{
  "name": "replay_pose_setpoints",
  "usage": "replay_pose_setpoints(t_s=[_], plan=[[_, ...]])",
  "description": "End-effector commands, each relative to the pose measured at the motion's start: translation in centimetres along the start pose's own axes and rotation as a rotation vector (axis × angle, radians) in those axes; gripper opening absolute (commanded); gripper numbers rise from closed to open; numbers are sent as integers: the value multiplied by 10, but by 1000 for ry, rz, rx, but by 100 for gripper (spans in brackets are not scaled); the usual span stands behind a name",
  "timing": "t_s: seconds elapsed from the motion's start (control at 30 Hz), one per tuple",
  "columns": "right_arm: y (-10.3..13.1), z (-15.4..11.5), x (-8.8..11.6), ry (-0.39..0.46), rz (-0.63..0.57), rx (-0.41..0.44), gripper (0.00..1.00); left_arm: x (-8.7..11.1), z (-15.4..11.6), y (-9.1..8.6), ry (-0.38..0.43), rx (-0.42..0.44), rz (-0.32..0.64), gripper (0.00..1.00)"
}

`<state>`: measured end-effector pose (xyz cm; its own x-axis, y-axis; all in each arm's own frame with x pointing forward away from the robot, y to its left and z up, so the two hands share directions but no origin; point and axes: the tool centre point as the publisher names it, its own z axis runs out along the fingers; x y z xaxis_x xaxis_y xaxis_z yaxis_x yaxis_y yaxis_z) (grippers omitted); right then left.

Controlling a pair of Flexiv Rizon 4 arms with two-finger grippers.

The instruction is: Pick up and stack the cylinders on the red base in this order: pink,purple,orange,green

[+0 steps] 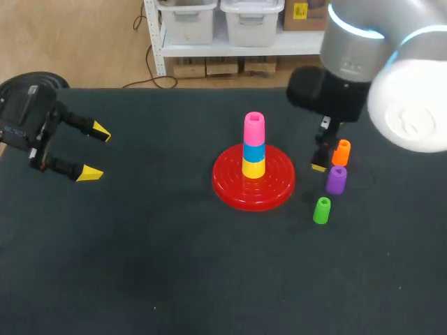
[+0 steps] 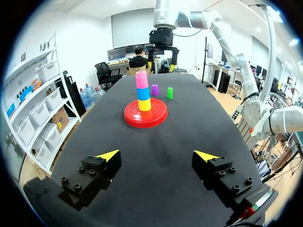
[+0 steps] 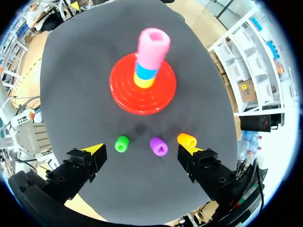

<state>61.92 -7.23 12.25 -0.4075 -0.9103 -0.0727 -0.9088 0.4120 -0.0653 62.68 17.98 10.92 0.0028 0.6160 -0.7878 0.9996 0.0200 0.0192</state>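
Our pink cylinder (image 1: 254,130) stands upright atop the pile (image 1: 253,159) on the red base (image 1: 230,185). The purple cylinder (image 1: 336,179), orange cylinder (image 1: 341,152) and green cylinder (image 1: 321,210) stand upright on the desk (image 1: 174,265) nearby. Our left end effector (image 2: 158,154) and right end effector (image 3: 142,150) are both spread apart.

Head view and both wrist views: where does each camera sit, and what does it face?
Head view: above and behind, looking down on the table; left arm, right arm at its sides.
Left wrist view: low, facing across toward the red base; own open jaws.
Right wrist view: high, looking down on the purple cylinder; own open jaws.
All share the red base.
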Motion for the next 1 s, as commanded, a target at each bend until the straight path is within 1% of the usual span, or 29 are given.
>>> replay_pose_setpoints(t_s=[0.03, 0.13, 0.2, 0.4, 0.53, 0.7, 1.0], plan=[[-15, 5, 8, -24, 12, -14, 100, 1, 0, -1, -2, -4, 4, 100], [-25, 9, 9, -15, 24, -23, 100, 1, 0, -1, -2, -4, 4, 100], [-28, 11, 8, -16, 29, -31, 100, 1, 0, -1, -2, -4, 4, 100], [-29, 29, 5, -8, 21, -65, 100, 1, 0, -1, -2, -4, 4, 100], [-30, 37, 11, -6, 36, -78, 100, 1, 0, -1, -2, -4, 4, 100], [-31, 43, 18, 13, 46, -76, 100, 1, 0, -1, -2, -4, 4, 100], [-29, 54, 24, 33, 44, -103, 100, 1, 0, -1, -2, -4, 4, 100]])
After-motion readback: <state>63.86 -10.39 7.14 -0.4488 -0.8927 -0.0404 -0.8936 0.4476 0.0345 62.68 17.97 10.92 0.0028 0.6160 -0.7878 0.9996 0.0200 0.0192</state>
